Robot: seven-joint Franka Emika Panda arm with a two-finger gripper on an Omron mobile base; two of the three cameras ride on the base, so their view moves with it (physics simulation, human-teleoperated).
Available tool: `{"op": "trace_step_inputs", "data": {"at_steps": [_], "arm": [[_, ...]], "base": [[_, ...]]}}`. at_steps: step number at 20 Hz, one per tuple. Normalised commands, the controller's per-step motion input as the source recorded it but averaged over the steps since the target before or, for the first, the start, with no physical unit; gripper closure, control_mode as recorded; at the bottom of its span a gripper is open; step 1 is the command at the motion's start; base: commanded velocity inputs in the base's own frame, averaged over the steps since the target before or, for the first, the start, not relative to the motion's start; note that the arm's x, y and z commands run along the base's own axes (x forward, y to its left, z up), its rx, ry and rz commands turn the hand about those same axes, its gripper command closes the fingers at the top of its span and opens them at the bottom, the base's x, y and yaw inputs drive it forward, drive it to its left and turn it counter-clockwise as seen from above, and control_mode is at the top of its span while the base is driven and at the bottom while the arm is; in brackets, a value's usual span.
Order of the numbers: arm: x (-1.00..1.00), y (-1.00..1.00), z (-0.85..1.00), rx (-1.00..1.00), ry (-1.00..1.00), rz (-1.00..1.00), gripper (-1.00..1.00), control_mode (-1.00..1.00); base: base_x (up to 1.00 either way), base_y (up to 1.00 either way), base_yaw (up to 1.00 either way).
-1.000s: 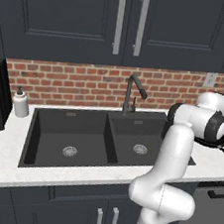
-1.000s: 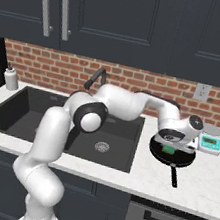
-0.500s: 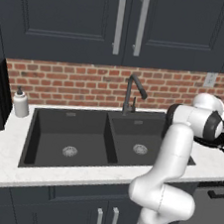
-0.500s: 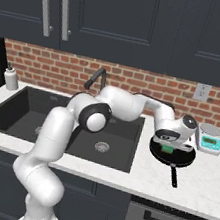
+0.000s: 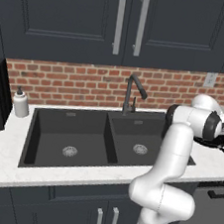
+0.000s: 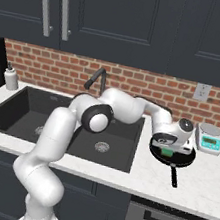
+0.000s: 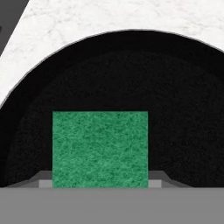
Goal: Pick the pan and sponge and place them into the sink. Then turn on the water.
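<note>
One gripper (image 6: 167,151) hangs low over the pan (image 6: 171,154), at the end of the white arm that reaches across the sink's right basin toward 3 o'clock. In the hand view its two light grey tips sit on either side of the sponge (image 7: 100,148), one at each lower corner of the green block. The jaws stand apart with the sponge between them; whether they actually press on it I cannot tell.

The sponge lies flat inside the pan, green face up, and in the right base view a bit of green (image 6: 166,152) peeks out just under the hand. The pan (image 7: 175,96) is round, shallow and black, resting on the white marble desk (image 6: 198,185) just beside the sink's right edge, its handle (image 6: 173,176) pointing toward 6 o'clock, at the desk's front edge.

The sink (image 5: 47,125) is a matte black double basin, each floor with a round metal drain (image 5: 70,151). At its 12 o'clock stands the dark gooseneck faucet (image 5: 132,94) against the red brick backsplash.

Near the pan, at 2 o'clock from it, sits a small kitchen scale (image 6: 209,140) with a green display. At the sink's far left corner, about 10 o'clock, stands a white soap bottle (image 5: 20,103). Dark cabinets with steel handles hang above.
</note>
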Motion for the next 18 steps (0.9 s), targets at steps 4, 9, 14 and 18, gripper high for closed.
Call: {"op": "trace_step_inputs", "data": {"at_steps": [4,9,14,18], "arm": [[0.00,-0.04,-0.07,-0.02,0.00,0.00,-1.00,-1.00],[0.03,-0.06,0.00,-0.01,0.00,0.00,-1.00,-1.00],[0.05,0.00,0.00,-0.03,0.00,0.00,-1.00,-1.00],[-0.01,-0.08,0.05,-0.01,0.00,0.01,-1.00,-1.00]], "base": [[0.00,0.00,0.00],[0.00,0.00,0.00],[0.00,0.00,0.00],[0.00,0.00,0.00]]}}
